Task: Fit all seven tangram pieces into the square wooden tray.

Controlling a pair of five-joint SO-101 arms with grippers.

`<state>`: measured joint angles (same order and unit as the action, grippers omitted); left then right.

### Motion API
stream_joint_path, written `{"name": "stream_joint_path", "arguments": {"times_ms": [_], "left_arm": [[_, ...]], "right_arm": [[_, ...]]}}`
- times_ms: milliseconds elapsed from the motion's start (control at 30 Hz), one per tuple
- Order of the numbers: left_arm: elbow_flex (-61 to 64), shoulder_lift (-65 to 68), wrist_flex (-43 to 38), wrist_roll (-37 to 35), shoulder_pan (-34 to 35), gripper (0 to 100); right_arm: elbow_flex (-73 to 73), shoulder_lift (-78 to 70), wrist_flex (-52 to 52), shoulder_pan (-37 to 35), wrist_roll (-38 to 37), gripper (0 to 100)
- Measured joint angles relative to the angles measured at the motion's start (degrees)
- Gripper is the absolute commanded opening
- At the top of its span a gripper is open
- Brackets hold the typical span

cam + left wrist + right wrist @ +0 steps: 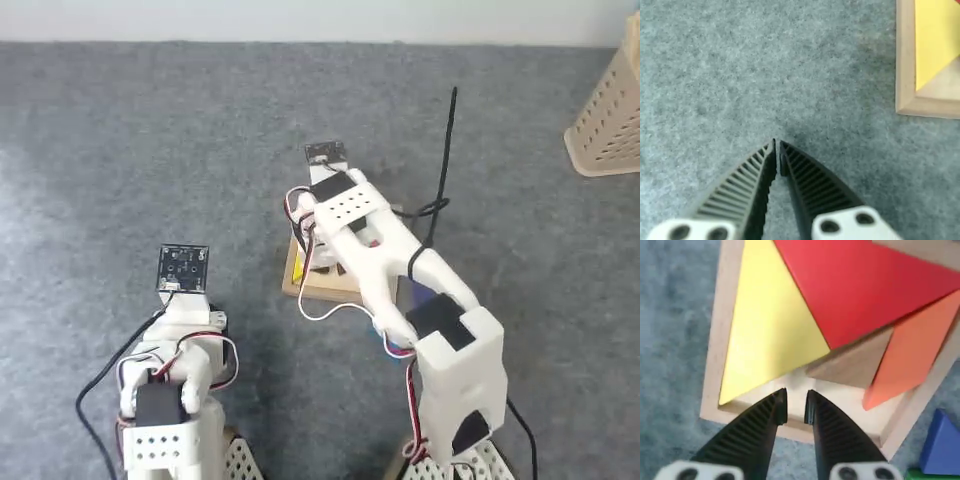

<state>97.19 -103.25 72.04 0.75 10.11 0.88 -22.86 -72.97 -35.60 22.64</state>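
**Tangram tray mid-bench, four pieces seen inside**

A grey, carpet-like bench (150, 130) carries everything. The right arm (400, 280) rises from 5 o'clock and stretches toward the centre. The left arm (175, 400) is folded at 7 o'clock, well apart from it. A beige perforated basket (610, 110) stands at 2 o'clock by the bench edge.

The square wooden tray (312, 287) lies about mid-bench, mostly covered by the right arm in the high view. In the right wrist view its rim (715, 365) frames a large red triangle (860, 285) and a large yellow triangle (770, 325), set edge to edge. The yellow one also runs along one tray wall. An orange piece (912, 355) touches the red triangle, with a brown wood-coloured triangle between it and the yellow one. Outside the tray, just beside its outer wall, a blue piece (940, 442) lies on the bench. A green sliver (930, 475) lies next to the blue piece.

The right hand (796, 402) hangs above the tray rim near a corner of the yellow triangle, fingers slightly parted and gripping nothing. The left hand (777, 145) hovers over bare bench beside a tray corner (905, 60), its tips closed together and empty.
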Motion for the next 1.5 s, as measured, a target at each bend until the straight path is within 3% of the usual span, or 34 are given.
{"name": "stream_joint_path", "arguments": {"times_ms": [267,533,833,1300,1367,1500], "left_arm": [[0.0,0.0,0.0,0.0,0.1,1],[0.0,0.0,0.0,0.0,0.1,1],[0.0,0.0,0.0,0.0,0.0,1],[0.0,0.0,0.0,0.0,0.1,1],[0.0,0.0,0.0,0.0,0.0,1],[0.0,0.0,0.0,0.0,0.0,1]], "right_arm": [[-14.3,14.8,9.5,2.9,-2.2,7.0],[-27.3,26.5,9.1,14.2,-13.4,7.5],[-32.7,27.3,9.1,13.3,-17.1,21.0],[-32.7,20.4,14.9,13.4,-20.0,21.3],[-32.6,19.9,15.2,13.3,-20.0,19.2],[-32.4,19.4,15.7,14.4,-20.0,5.8]]}}
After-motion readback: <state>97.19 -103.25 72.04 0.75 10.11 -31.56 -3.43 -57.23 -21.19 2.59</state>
